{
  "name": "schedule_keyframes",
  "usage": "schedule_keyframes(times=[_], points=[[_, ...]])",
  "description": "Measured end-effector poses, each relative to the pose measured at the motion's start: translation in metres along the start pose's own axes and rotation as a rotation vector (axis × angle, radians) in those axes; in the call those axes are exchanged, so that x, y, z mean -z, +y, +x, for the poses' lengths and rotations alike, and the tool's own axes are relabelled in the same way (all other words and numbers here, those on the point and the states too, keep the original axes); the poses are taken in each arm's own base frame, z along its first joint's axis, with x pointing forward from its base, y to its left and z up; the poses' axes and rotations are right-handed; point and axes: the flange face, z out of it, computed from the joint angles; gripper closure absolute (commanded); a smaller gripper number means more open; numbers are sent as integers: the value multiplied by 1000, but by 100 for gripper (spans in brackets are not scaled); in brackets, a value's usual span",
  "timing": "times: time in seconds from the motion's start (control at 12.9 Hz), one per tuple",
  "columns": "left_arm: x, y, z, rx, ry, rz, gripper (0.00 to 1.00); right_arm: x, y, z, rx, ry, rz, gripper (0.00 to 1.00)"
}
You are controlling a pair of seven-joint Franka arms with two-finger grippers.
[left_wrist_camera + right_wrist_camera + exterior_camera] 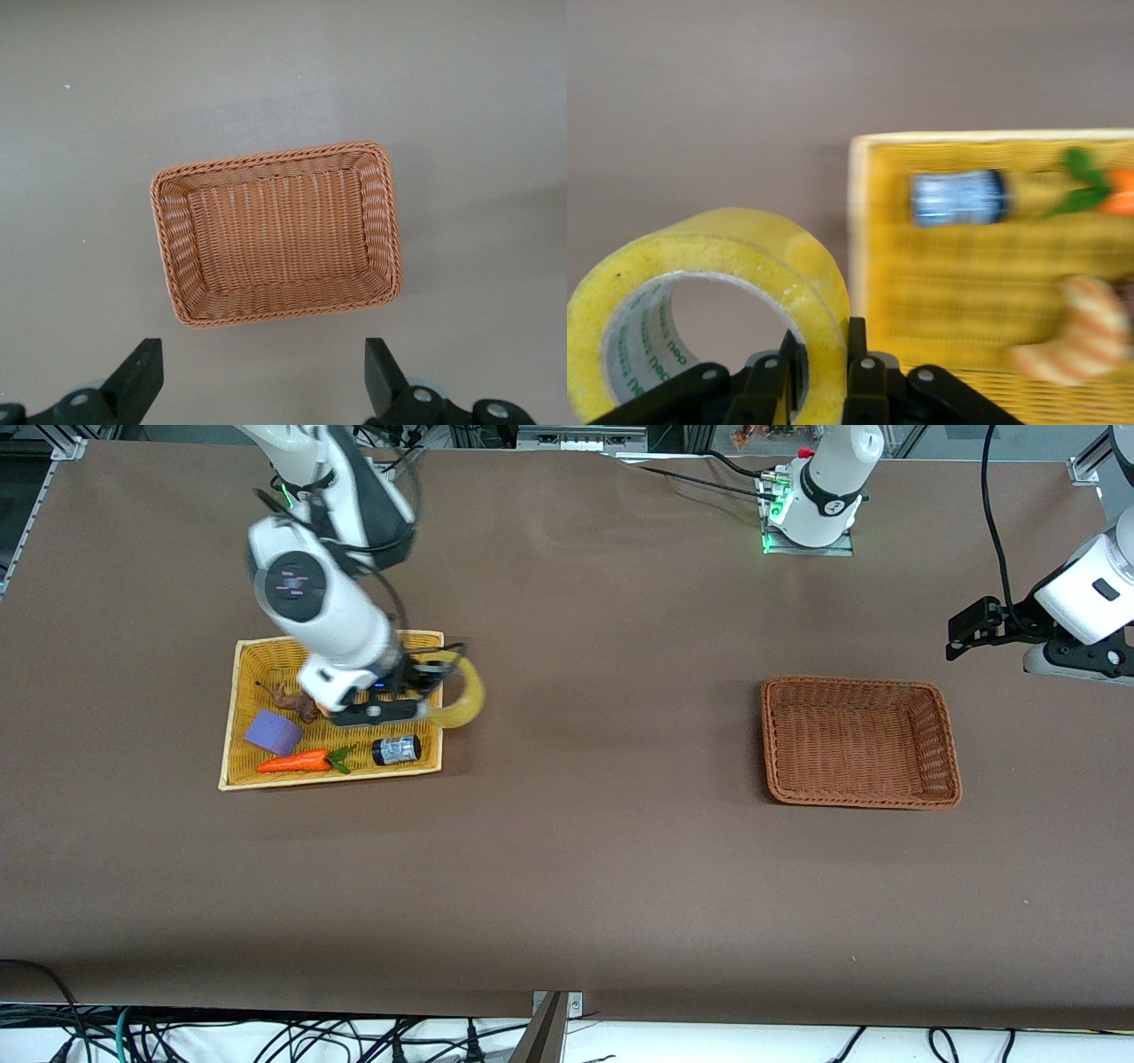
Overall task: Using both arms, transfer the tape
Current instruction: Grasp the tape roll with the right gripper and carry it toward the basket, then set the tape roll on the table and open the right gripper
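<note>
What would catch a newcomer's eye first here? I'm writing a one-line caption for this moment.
The right gripper holds the yellow tape by its wall, up over the edge of the yellow tray. The brown basket sits toward the left arm's end, with the left gripper open above it, waiting.

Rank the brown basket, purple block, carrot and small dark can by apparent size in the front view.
1. brown basket, clearly largest
2. carrot and purple block: too alike to rank; carrot longer, block bulkier
3. small dark can, smallest

Tape [718, 292] in right claw [822, 354], seemingly pinched.
</note>
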Motion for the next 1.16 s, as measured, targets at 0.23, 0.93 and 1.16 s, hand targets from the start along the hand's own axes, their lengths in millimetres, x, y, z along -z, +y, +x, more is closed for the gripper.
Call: schedule_keyframes(times=[0.23,0.93,1.16], points=[[0,0,0,0,0,0,0,-57,-108,5,-131,10,-23,100],[0,0,0,0,-1,0,0,-183,-255,-10,-386,124,42,0],[0,2,0,-3,-2,0,0,-163,-244,11,-415,155,48,0]])
